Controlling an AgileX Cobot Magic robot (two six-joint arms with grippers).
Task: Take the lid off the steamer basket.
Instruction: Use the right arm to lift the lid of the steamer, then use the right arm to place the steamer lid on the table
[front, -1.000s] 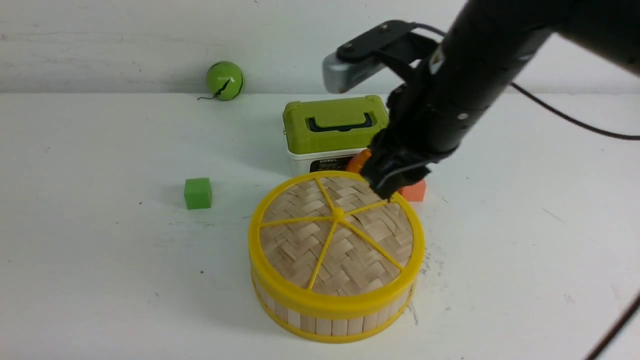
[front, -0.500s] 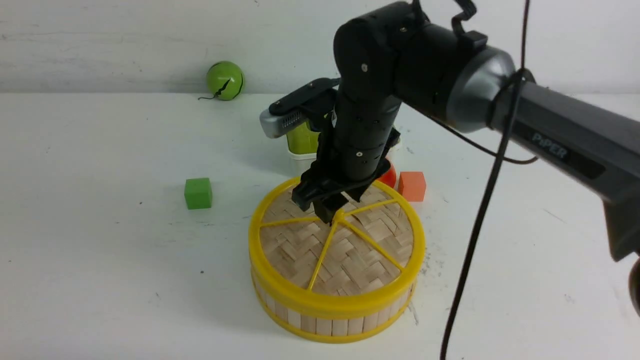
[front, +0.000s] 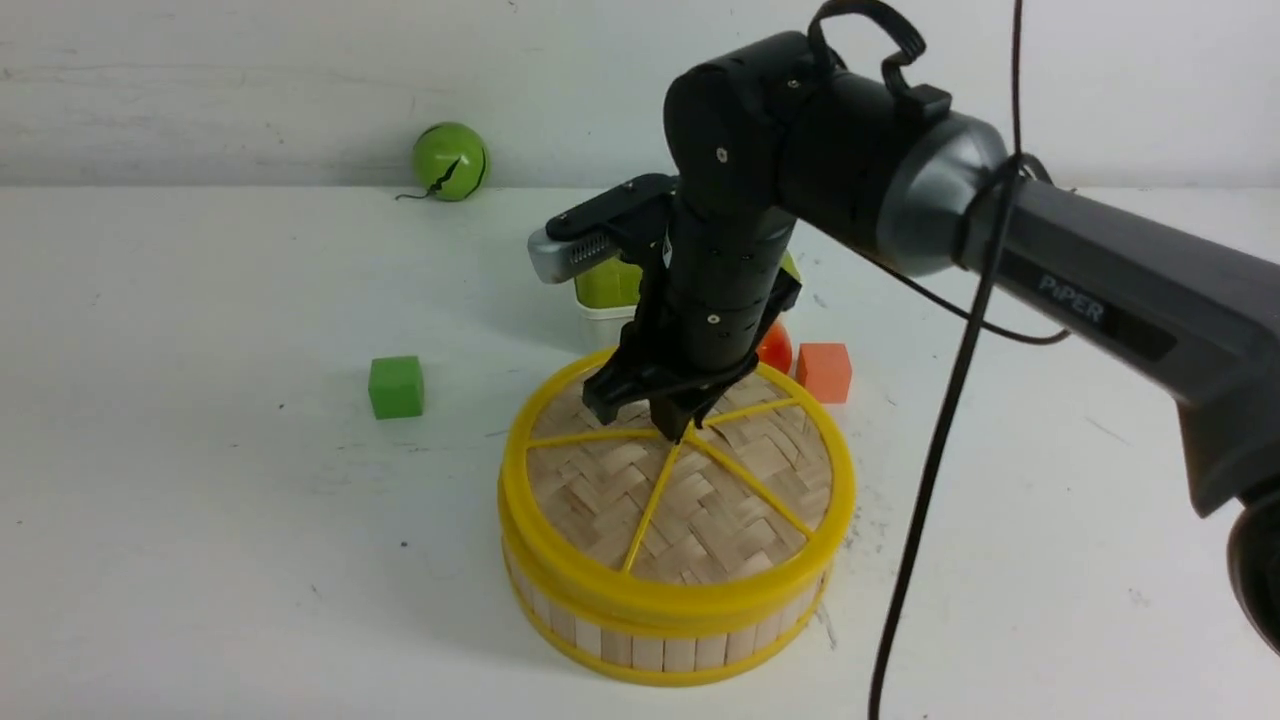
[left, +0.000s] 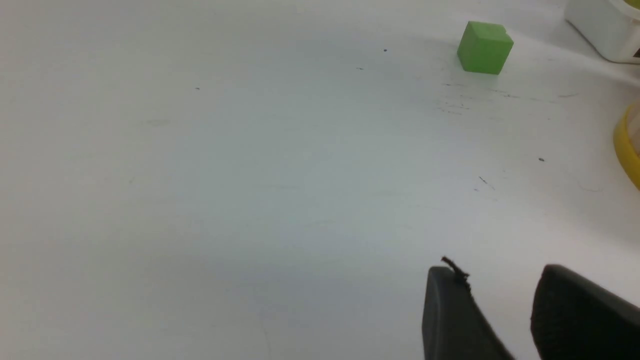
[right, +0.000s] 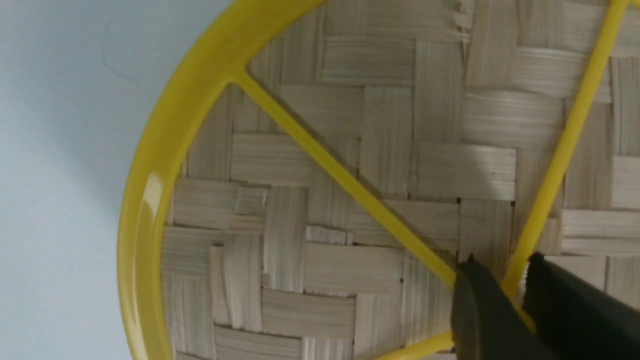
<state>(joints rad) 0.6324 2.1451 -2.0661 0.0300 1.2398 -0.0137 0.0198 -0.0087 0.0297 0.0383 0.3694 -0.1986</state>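
We read "PiPER" on the right arm (front: 1080, 300). The right gripper (front: 680, 430) is clamped on the yellow centre knob of the lid (front: 700, 510). It lies flat, top up, over the steamer basket (front: 650, 652), low in the middle.

Yellow-rimmed woven lid (front: 700, 510) covers the round, slatted steamer basket (front: 650, 650).
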